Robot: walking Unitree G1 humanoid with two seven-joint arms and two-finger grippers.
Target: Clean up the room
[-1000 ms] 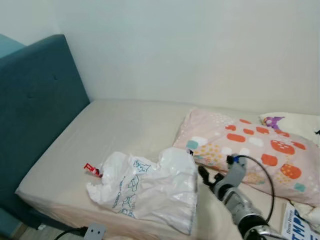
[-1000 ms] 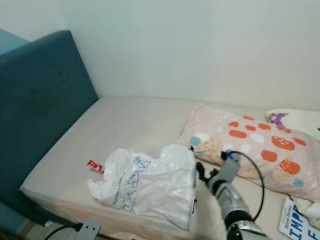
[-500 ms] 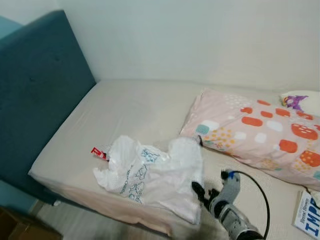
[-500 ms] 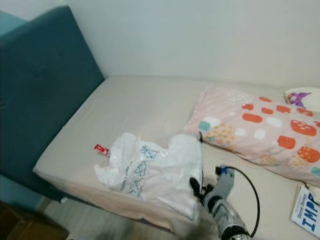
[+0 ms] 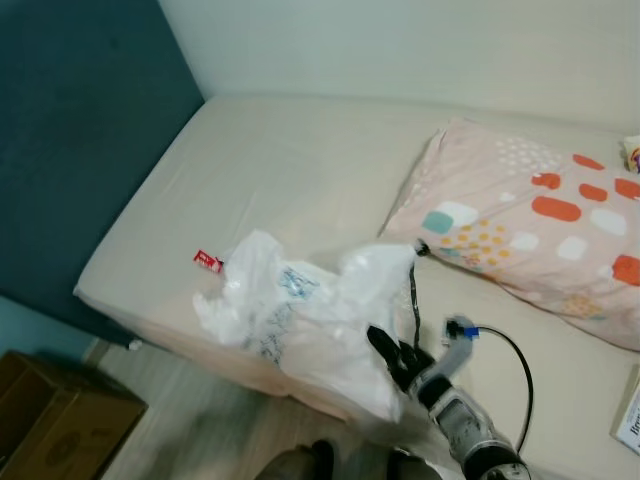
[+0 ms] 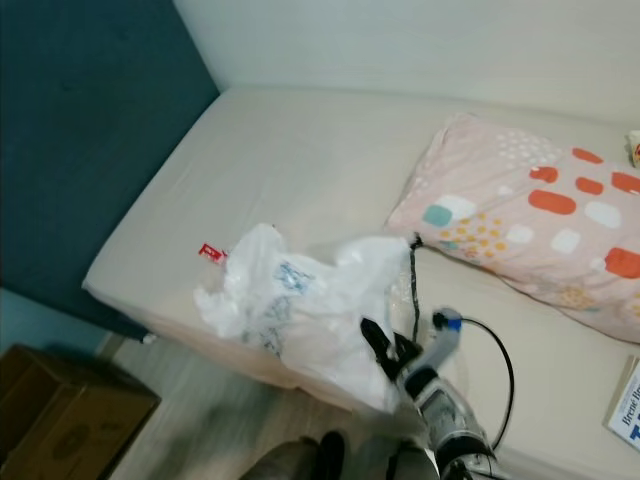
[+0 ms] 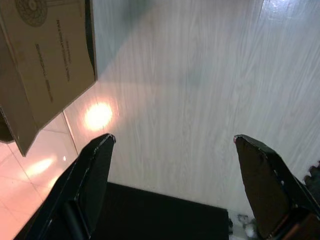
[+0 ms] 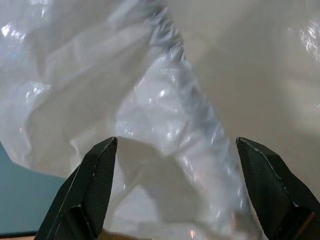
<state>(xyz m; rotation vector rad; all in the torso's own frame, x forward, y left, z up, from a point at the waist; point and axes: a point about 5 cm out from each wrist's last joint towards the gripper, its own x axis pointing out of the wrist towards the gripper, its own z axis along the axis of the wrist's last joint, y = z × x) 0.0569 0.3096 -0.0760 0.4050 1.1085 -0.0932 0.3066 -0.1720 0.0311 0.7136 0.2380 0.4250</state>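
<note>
Crumpled white plastic bag [image 5: 300, 325] with faint blue print, thin and glossy, lying near the bed [image 5: 290, 170] edge closest to the floor, long axis running roughly along that edge, one end spilling over it. Small red scrap [image 5: 208, 261] just beside its headboard-side end. Right tool [image 5: 392, 357] with fingers spread apart, right at the bag's overhanging end, wrinkly film between them in the wrist view. Left tool [image 7: 172, 165] also spread wide, hanging over pale wood-grain floor beside a cardboard box [image 7: 42, 60]. Soft patterned pillow [image 5: 540, 230] nearby.
</note>
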